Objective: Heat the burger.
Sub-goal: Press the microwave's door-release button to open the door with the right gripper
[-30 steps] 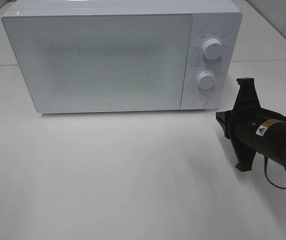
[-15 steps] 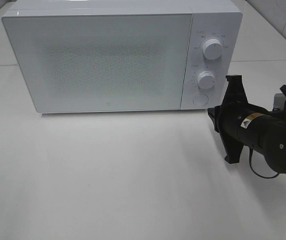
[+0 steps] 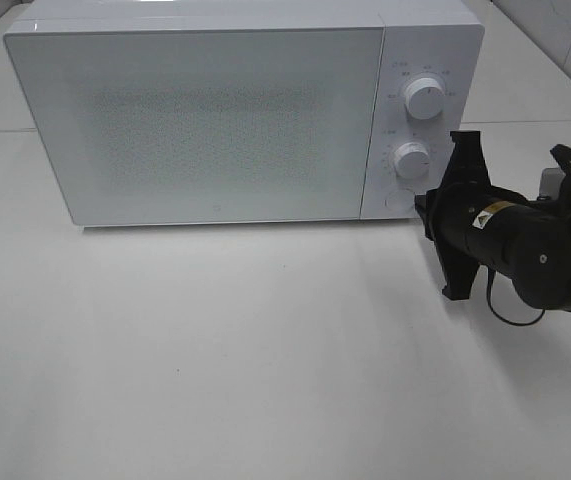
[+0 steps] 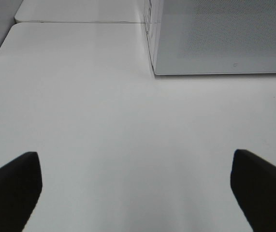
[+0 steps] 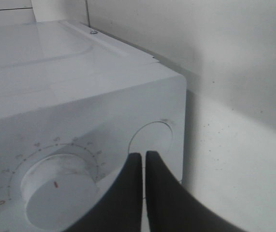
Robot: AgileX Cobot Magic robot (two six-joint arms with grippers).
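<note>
White microwave point(image 3: 205, 120) shut | right claw point(image 5: 144, 155) pressed together at round button point(image 5: 158, 137) | left claw point(image 4: 134, 159) spread

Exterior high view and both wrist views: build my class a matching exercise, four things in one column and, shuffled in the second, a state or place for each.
Column A
1. microwave door
2. right gripper
3. left gripper
4. round button

Column B
a. jaws spread wide
b. closed
c. jaws pressed together
d. directly below the lower dial

Pairs: 1-b, 2-c, 3-a, 4-d
</note>
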